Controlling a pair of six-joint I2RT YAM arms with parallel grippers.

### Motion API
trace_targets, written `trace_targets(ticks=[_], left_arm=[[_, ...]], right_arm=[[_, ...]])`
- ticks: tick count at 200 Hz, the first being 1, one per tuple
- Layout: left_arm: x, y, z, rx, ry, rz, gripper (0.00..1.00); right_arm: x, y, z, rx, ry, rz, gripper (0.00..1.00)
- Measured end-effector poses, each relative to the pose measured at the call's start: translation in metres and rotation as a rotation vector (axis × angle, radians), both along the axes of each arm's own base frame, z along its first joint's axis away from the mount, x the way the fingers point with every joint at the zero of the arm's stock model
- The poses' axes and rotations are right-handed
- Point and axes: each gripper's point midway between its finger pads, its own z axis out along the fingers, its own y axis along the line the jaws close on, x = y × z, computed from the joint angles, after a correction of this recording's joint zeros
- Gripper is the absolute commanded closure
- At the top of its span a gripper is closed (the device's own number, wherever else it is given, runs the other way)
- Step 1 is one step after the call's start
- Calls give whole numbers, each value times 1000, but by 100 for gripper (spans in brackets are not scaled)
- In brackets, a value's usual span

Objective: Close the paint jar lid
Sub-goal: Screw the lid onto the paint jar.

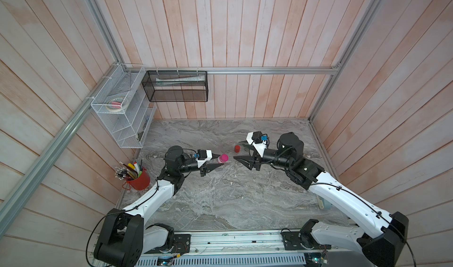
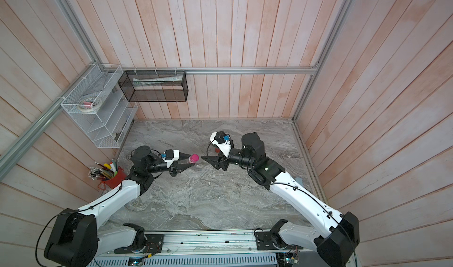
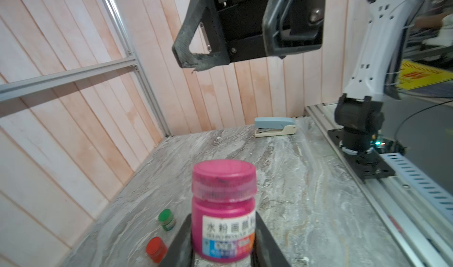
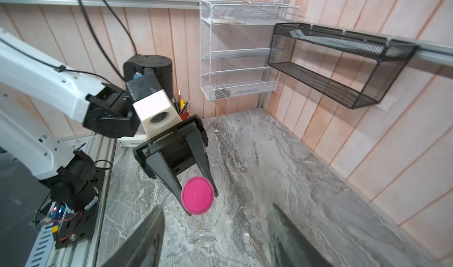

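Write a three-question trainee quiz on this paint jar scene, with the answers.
1. True or false: the left hand grips the pink jar.
2. Which small jar stands near the red jar on the table? A) green B) blue C) yellow
3. Fill in: the right hand is ____ and holds nothing.
Key: 1 true; 2 A, the green jar; 3 open.
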Motion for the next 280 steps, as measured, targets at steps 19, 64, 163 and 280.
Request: trace_targets(ticks=[19, 64, 163, 280], left_arm=[[-9, -2, 1, -9, 23, -59, 64], [-19, -2, 4, -21, 35, -123, 64], [-19, -2, 7, -27, 30, -130, 64], [-18, -2, 7, -28, 29, -127, 64]], right_arm=[[-1, 10, -3, -28, -14, 63, 37], [-5, 29, -30, -95, 37, 159, 43], [-20, 40, -32, -102, 51, 231, 49], [-23, 47, -40, -117, 75, 250, 63]])
